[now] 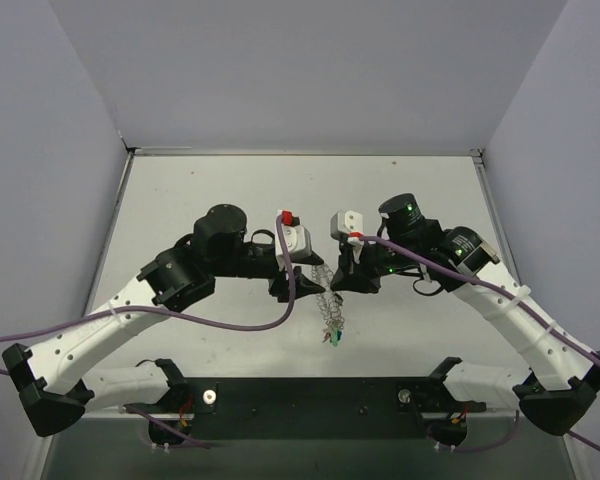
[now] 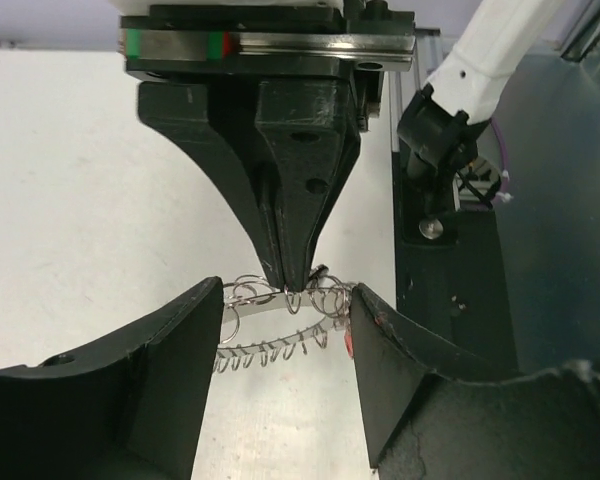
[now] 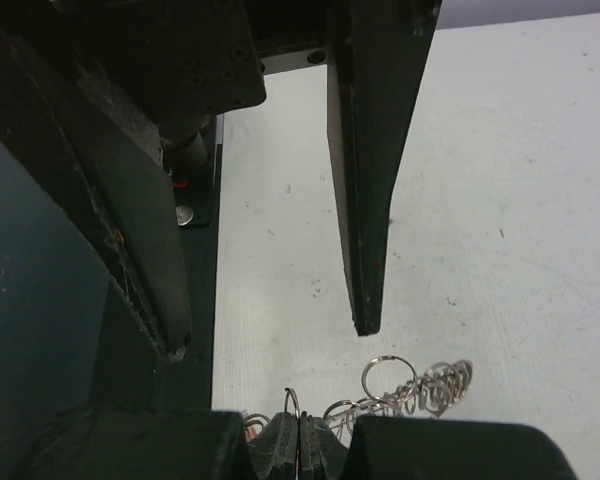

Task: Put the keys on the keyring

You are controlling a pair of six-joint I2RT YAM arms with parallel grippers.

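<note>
The silvery keyring (image 1: 325, 300) with its coil-like rim hangs between the two grippers above the table. Small keys with green and red heads (image 1: 332, 338) dangle at its lower end. My right gripper (image 1: 345, 280) is shut, and its tips (image 2: 290, 282) pinch a small loop on the ring's rim (image 3: 292, 405). My left gripper (image 1: 285, 288) is open, and its fingers (image 2: 160, 370) stand on either side of the ring (image 2: 270, 350) without clamping it. A red key head (image 2: 348, 338) shows next to the left gripper's right finger. The other keys show at the ring's lower end.
The white table (image 1: 230, 200) is walled at the back and sides. A black base bar (image 1: 310, 395) runs along the near edge between the arm bases. Purple cables (image 1: 230, 322) trail from both arms.
</note>
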